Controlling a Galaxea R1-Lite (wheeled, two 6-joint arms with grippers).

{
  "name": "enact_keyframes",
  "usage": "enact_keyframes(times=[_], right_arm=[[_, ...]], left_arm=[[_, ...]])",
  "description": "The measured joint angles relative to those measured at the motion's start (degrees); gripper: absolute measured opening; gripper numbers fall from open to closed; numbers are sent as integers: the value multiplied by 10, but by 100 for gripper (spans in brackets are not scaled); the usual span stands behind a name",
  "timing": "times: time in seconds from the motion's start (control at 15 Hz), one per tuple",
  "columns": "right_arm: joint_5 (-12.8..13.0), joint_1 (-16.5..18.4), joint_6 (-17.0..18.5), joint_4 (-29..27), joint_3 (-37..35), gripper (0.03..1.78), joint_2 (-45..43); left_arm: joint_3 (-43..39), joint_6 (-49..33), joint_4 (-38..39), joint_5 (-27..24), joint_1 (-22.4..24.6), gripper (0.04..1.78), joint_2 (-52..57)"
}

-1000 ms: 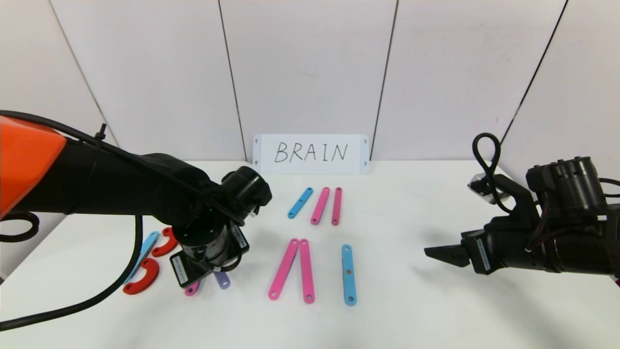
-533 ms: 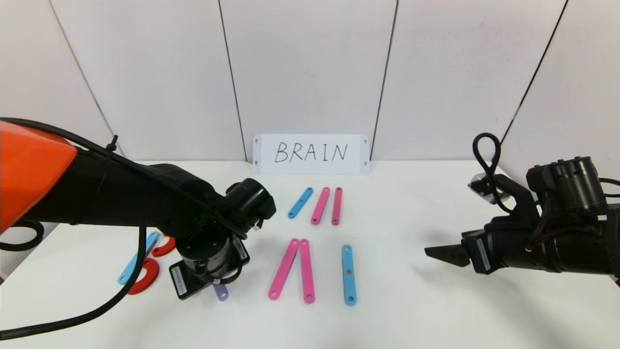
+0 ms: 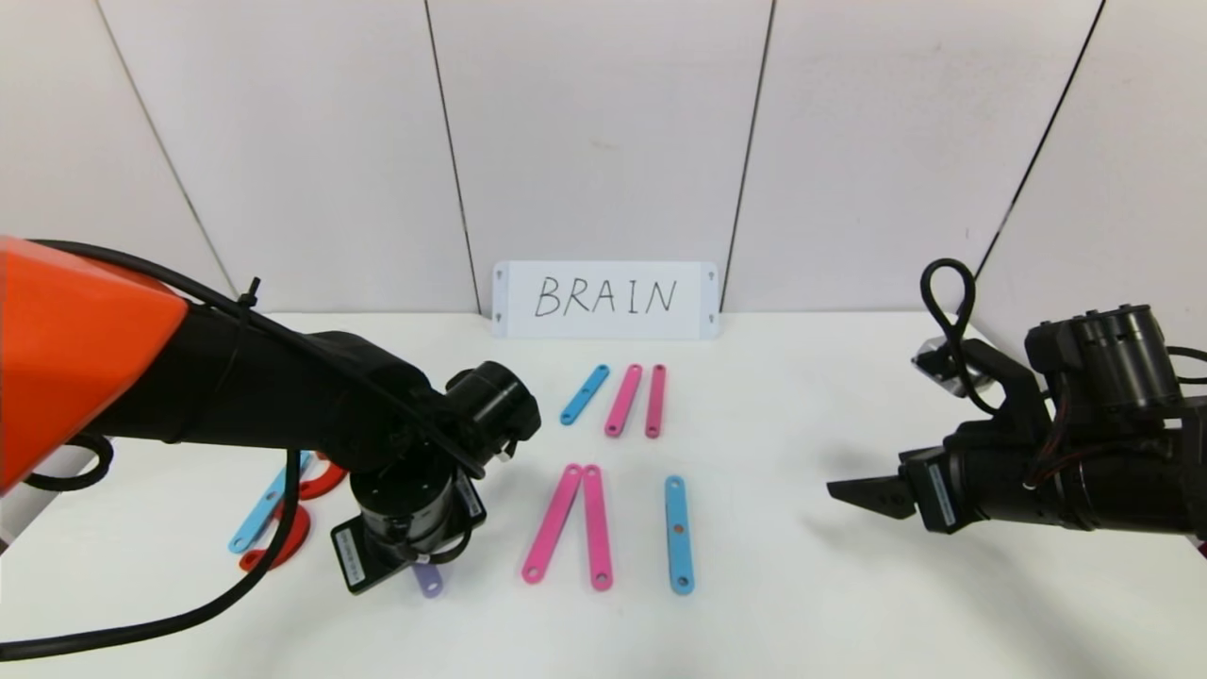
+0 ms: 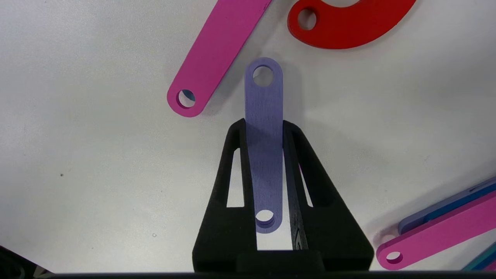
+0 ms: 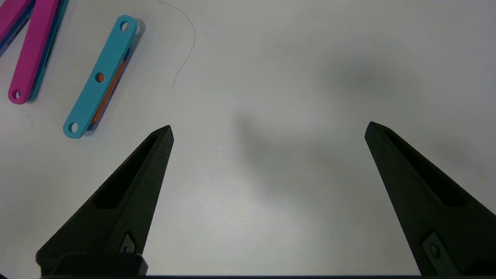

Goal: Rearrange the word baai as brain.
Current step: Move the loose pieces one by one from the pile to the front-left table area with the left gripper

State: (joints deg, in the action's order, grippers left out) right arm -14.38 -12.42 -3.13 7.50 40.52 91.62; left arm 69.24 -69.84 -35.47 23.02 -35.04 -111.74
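White table (image 3: 811, 604) against grey wall panels; white card (image 3: 605, 300) reading BRAIN propped at the back edge.

Left gripper (image 4: 264, 128) low over the table's left part, clenched on a short lilac strip (image 4: 264, 143). Strip pinched edge to edge between the two black fingers (image 4: 232, 170), one holed end poking out past the tips, the other hole back between the fingers. In the head view only the strip's near end (image 3: 429, 582) peeks out under the wrist.

Just beside the strip's free end: a pink strip (image 4: 217, 54) lying at a slant, and a red curve (image 4: 348, 23) farther on. To the left of the arm in the head view, a blue strip (image 3: 255, 517) and two red curves (image 3: 283, 542), partly hidden by the arm and cable.

At the table's centre, two pink strips (image 3: 573, 523) meeting at the top like an inverted V, with a blue strip (image 3: 679, 534) upright to their right. Behind them, a row of spares: one short blue (image 3: 585, 394), two pink (image 3: 624, 400).

Right gripper (image 5: 269, 128) parked well to the right above bare table, fingers spread wide, grasping nothing.
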Motion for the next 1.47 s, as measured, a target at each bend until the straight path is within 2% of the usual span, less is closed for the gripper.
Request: enact_keyframes(times=[1.47], right_arm=[[-1,-2,0,0,-3,173,1]], left_arm=[[5,7,34,18,-1,30,-19]])
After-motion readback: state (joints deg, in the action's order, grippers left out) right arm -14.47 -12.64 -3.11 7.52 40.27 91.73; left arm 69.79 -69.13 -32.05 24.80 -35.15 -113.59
